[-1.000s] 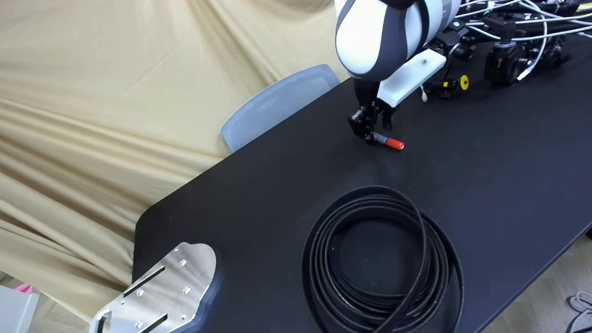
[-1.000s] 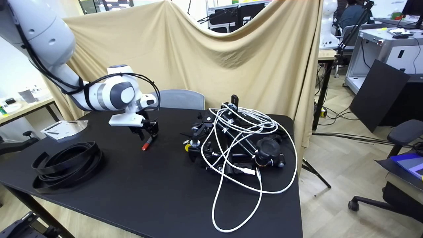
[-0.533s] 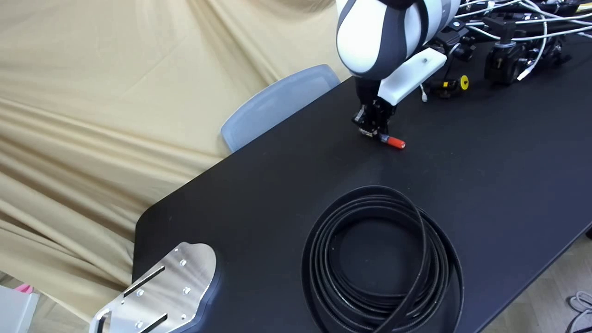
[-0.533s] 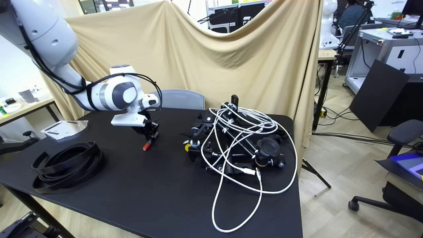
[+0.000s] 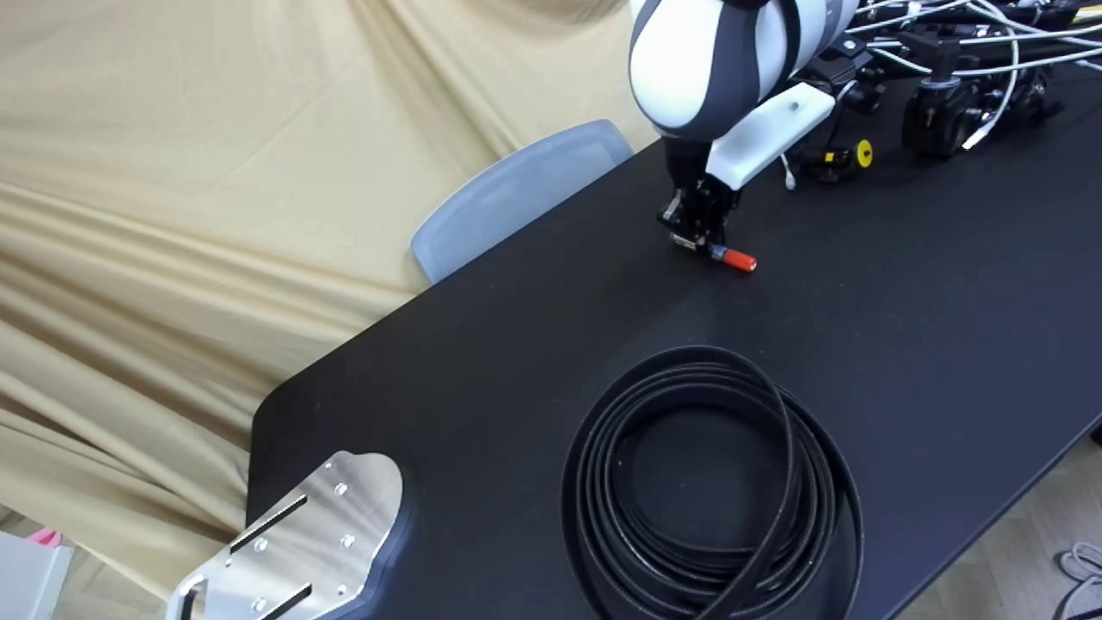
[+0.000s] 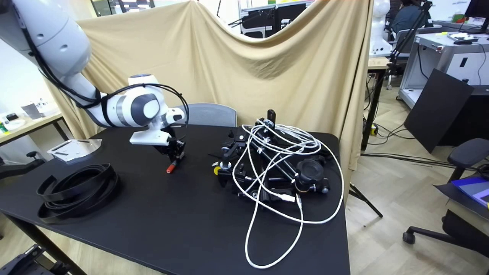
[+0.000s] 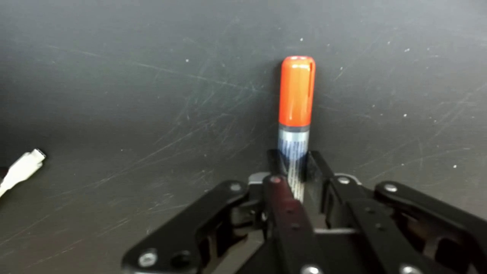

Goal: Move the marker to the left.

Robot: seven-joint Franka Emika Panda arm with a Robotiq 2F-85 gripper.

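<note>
A marker [image 7: 293, 131] with a red-orange cap and blue-grey barrel is pinched between my fingers [image 7: 320, 173], its cap jutting past the tips over a black counter [image 6: 183, 221]; whether it touches the surface I cannot tell. A white plug [image 7: 23, 169] lies well apart, toward the left side of the wrist view. In both exterior views a black cable coil [image 5: 594, 465] lies on one side of the marker and black stand gear [image 6: 287, 168], draped with white cables [image 6: 287, 198], on another, both apart from it. A slotted metal plate [image 5: 301, 542] shows farther off, near an edge of the counter. My fingers stood spread a second ago and now press on the barrel from both sides; the cap appears slightly higher in an exterior view than half a second ago, while coil, gear and plate are unmoved. Bare counter separates the marker from the coil, and another bare stretch runs along the edge by a grey chair [image 5: 525, 198] toward the plate. Beyond the chair hangs a tan curtain [image 6: 229, 65].
</note>
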